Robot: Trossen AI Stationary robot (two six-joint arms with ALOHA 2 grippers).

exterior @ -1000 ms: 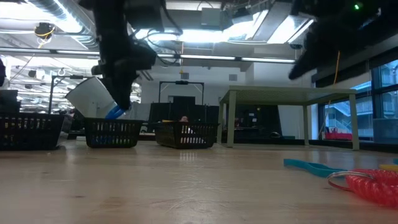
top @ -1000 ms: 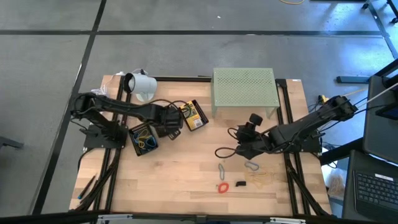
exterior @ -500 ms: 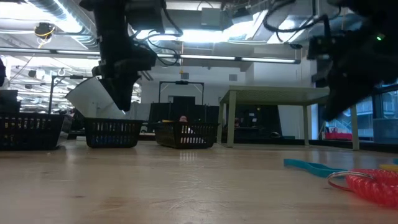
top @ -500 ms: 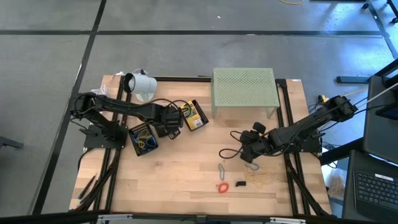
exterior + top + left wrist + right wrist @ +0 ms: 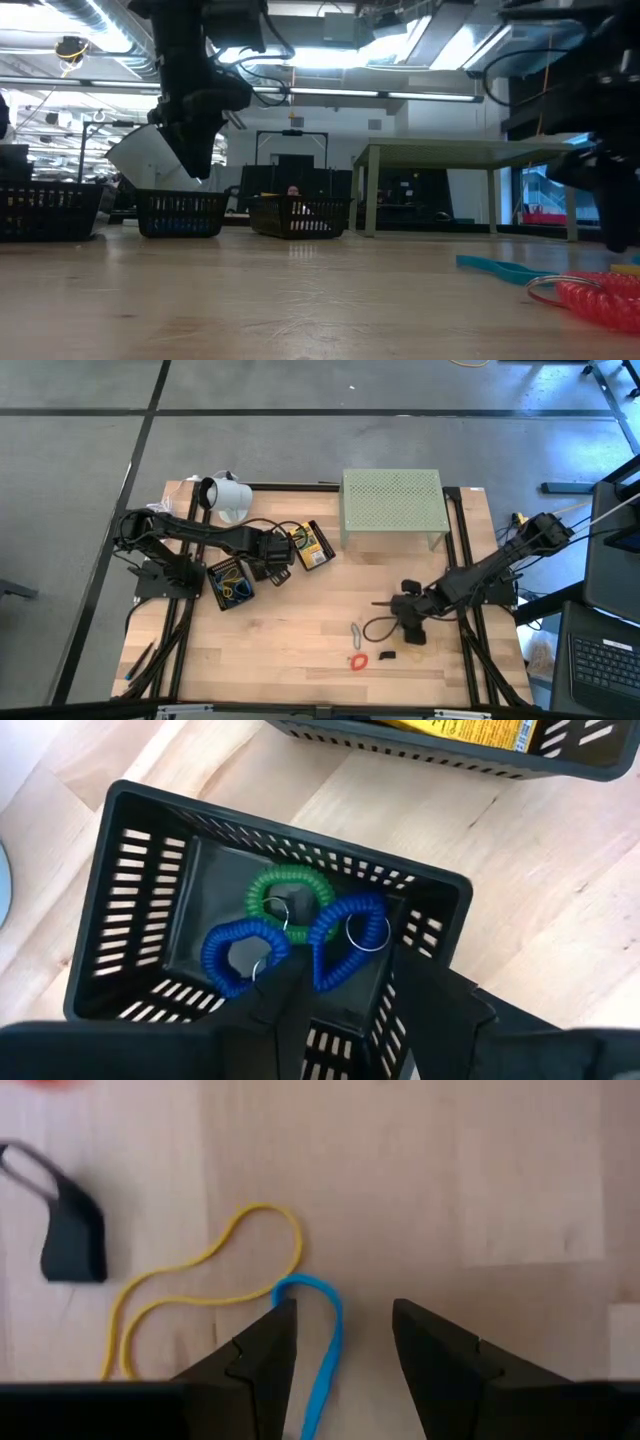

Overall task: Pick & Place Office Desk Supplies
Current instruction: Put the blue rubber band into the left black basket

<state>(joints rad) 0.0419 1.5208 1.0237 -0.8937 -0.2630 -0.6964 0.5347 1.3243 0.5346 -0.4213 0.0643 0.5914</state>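
Fingers of the right gripper [image 5: 335,1345] stand spread above a blue rubber band [image 5: 318,1348], which runs lengthwise between them beside a yellow band [image 5: 190,1295] and a black binder clip [image 5: 72,1240]. The left gripper [image 5: 345,995], spread and empty, hovers over a black basket [image 5: 130,890] holding coiled bands [image 5: 290,930], unseen from above.

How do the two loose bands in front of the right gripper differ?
The blue band looks thicker; the yellow band is thin. The blue one runs down between the right gripper fingers; the yellow one sprawls off to one side, towards the black binder clip. Both lie flat on the wooden table, overlapping at one end.
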